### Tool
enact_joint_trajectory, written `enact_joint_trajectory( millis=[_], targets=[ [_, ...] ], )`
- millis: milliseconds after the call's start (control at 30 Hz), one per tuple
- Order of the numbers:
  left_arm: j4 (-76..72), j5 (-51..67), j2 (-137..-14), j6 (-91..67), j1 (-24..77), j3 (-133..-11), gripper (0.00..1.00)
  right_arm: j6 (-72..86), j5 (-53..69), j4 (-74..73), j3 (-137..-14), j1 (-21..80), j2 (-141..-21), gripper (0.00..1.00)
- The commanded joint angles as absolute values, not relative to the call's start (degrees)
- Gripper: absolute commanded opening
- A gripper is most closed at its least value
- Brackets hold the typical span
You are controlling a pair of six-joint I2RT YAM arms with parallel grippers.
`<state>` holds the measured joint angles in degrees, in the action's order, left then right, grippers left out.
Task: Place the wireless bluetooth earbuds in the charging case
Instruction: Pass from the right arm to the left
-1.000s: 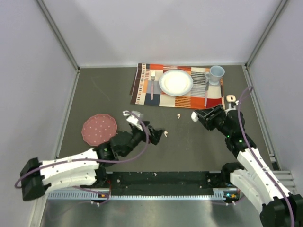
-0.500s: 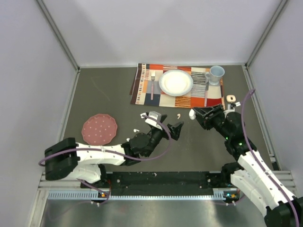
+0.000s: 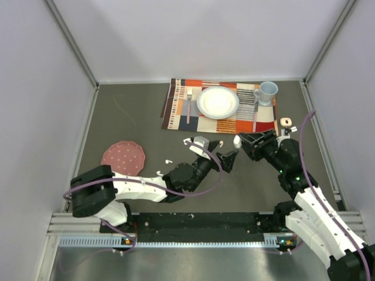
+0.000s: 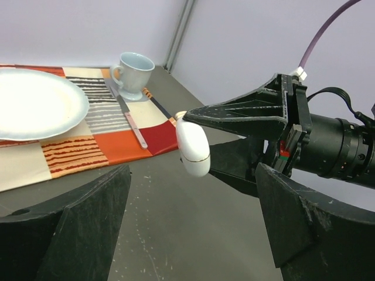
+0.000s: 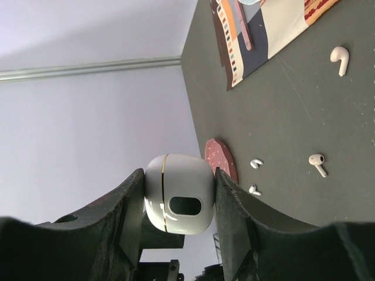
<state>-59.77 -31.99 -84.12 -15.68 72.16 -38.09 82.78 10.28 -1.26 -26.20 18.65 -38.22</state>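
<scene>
The charging case (image 5: 179, 202), white and egg-shaped with a gold seam, is held above the table with my right gripper (image 5: 179, 193) shut on its two sides. The top view shows the case (image 3: 237, 141) at the tips of the right gripper (image 3: 243, 142). My left gripper (image 4: 193, 222) is open and empty, and the case (image 4: 193, 149) hangs just beyond its jaws without touching them. From above, the left gripper (image 3: 228, 157) is just left of the case. White earbuds lie on the table: one earbud (image 5: 338, 58) near the placemat, one earbud (image 5: 317, 163) nearer the front and two earbuds (image 5: 256, 163) by the coaster.
A striped placemat (image 3: 176, 108) at the back carries a white plate (image 3: 218, 102), a fork (image 3: 188, 105), a knife (image 3: 255, 114) and a blue mug (image 3: 268, 91). A pink dotted coaster (image 3: 122, 158) lies left. A small beige object (image 3: 285, 122) sits near the right wall.
My left arm has swung right across the table, and its open gripper now sits close to the case. The right gripper, still holding the case, has shifted slightly left.
</scene>
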Motion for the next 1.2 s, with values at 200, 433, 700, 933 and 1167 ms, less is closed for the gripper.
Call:
enact_joint_trajectory(
  millis=[200,433,700,933,1167],
  targets=[
    [-63.2,-30.1,-88.6,-17.7,72.5,-43.2,0.85,83.9,11.3,1.5,-28.1,19.4,-36.4,0.15],
    [-65.4,-31.4,-91.5,-17.9,72.2,-43.9,0.82,84.6,11.2,1.3,-27.4,19.4,-34.9,0.15],
    [-65.6,-31.2,-93.0,-18.0,71.1,-46.1,0.79,84.7,11.8,1.4,-27.5,19.4,-34.9,0.15],
    [-65.1,-30.8,-95.3,-19.1,70.6,-47.8,0.73,85.3,12.4,1.8,-27.6,19.4,-35.1,0.15],
    [-65.4,-31.4,-96.9,-20.0,70.3,-49.0,0.68,85.3,12.9,2.1,-27.7,19.3,-35.4,0.15]
  ],
)
